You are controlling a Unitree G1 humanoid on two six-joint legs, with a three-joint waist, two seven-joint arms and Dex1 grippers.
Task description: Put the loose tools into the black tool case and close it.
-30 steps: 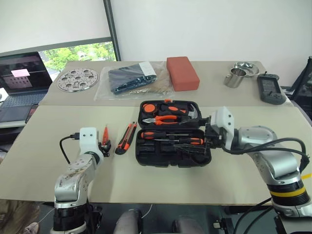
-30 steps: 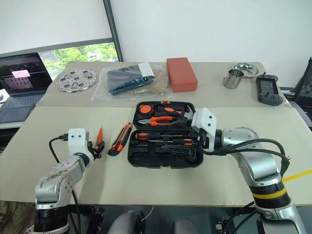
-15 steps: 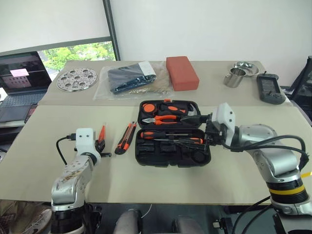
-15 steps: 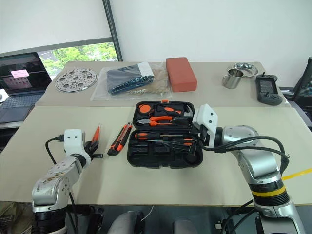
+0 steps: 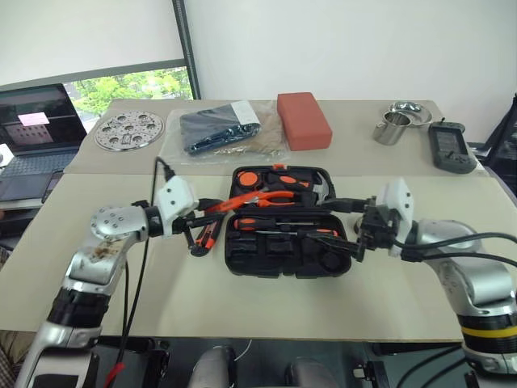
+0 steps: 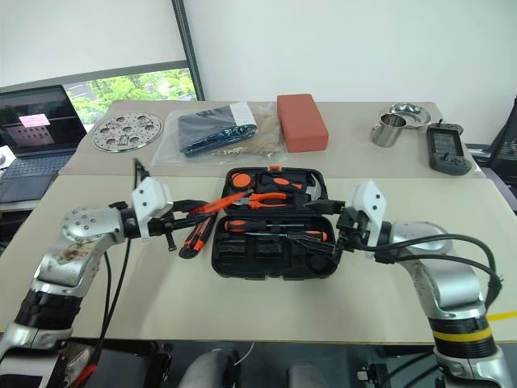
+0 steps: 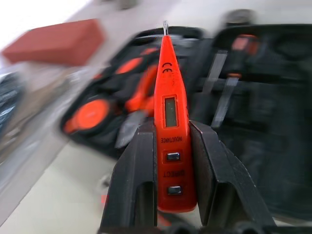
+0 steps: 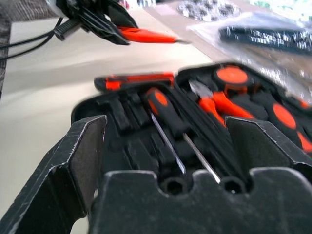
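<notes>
The left gripper [image 5: 196, 220] has lifted the orange tester screwdriver [image 5: 229, 204] off the table, pinching it just left of the open black tool case [image 5: 287, 257]. The right gripper [image 5: 361, 234] waits wide open, holding nothing. The utility knife [image 5: 207, 235] lies left of the case.

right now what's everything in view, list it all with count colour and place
tool case: 1, black, open, centre of near table
screwdrivers: 2, black-and-orange handles, in the case
pliers: 1, orange handles, in the case's far half
tester screwdriver: 1, all orange, held above the table, left of the case
utility knife: 1, orange-black, on the table by the case's left edge
perforated disc: 1, silver, far table, left
plastic bag: 1, clear with dark contents, far table
block: 1, red, far table, centre
cup and bowl: 2, steel, far table, right
handheld device: 1, black, far right
laptop: 1, dark, open, far left
left gripper: shut on the tester screwdriver
right gripper: open, at the case's right end
</notes>
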